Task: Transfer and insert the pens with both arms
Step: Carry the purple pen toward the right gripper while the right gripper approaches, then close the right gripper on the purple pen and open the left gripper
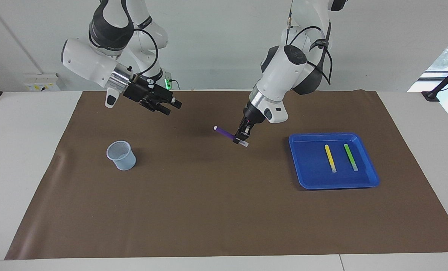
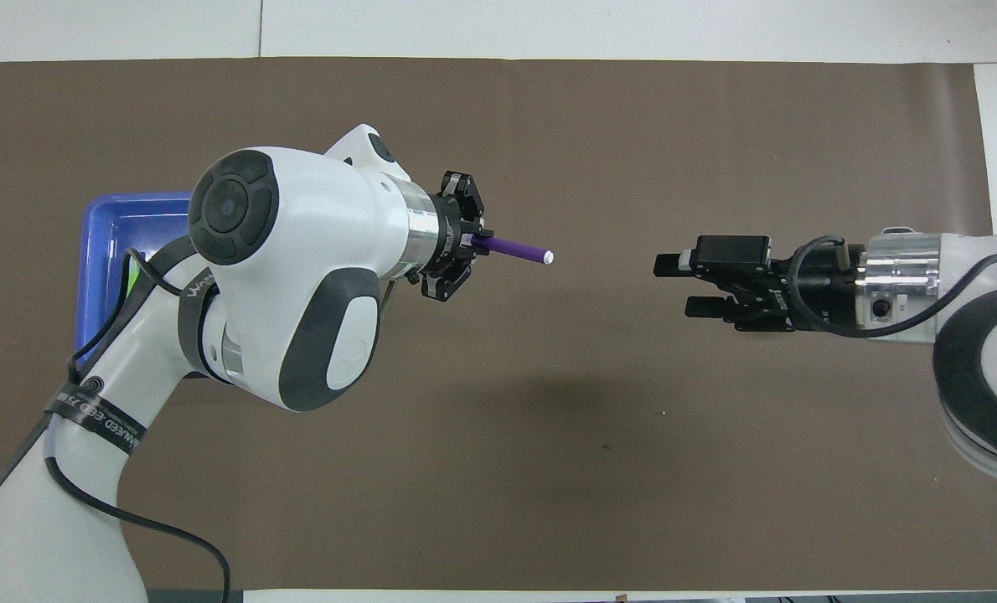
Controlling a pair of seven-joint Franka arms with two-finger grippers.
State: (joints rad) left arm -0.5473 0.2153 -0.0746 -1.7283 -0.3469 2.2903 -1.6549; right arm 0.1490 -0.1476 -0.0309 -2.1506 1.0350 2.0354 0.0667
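Observation:
My left gripper (image 1: 243,137) (image 2: 463,248) is shut on the purple pen (image 1: 224,133) (image 2: 512,250) and holds it in the air over the middle of the brown mat. The pen lies nearly level, its free end pointing toward the right arm's end of the table. My right gripper (image 1: 170,107) (image 2: 674,286) hangs open and holds nothing, its fingers aimed at that free end with a gap between them. The yellow pen (image 1: 329,158) and green pen (image 1: 350,157) lie side by side in the blue tray (image 1: 310,177) (image 2: 100,230).
A pale blue cup (image 1: 121,155) stands upright on the mat toward the right arm's end; the right arm hides it in the overhead view. The brown mat (image 1: 209,210) covers most of the white table.

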